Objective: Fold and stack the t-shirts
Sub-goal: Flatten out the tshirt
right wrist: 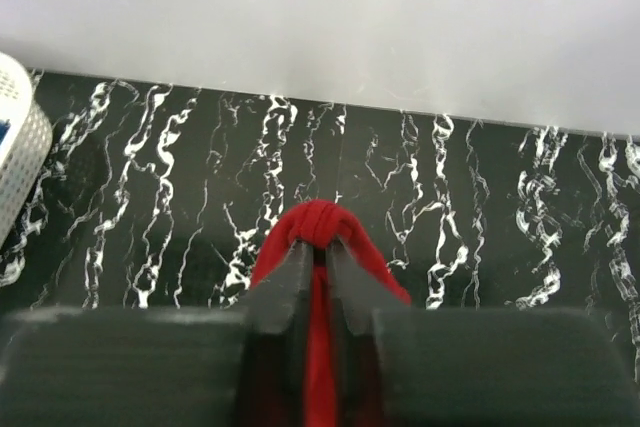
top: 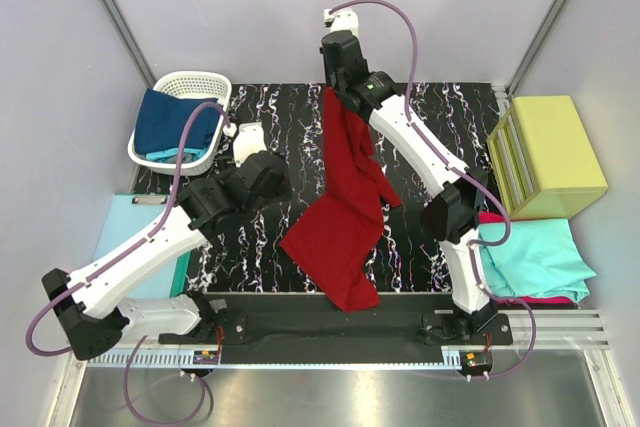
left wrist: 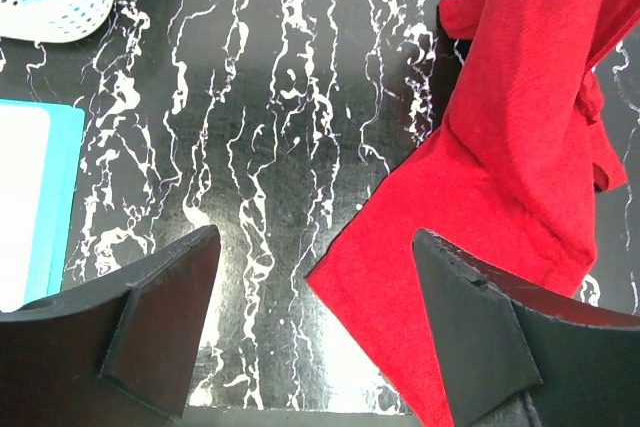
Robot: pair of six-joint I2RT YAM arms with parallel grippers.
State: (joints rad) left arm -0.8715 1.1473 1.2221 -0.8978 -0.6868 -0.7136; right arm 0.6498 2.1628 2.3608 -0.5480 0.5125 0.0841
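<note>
Basket [top: 200,78] back left; t-shirt [top: 340,232] centre; box [top: 548,152] right.

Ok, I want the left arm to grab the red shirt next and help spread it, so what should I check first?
1. Right gripper grips the dark red t-shirt: ok, cloth is pinched between shut fingers.
2. Left gripper is open and empty: ok.
3. Shirt corner is visible to the left wrist: ok, it shows just ahead of the fingers.
4. Shirt is spread flat: not ok, it is twisted and bunched.
5. White basket is out of the way: ok, it stands off to the left.
6. Grip is firm enough to pull against: cannot tell.
</note>
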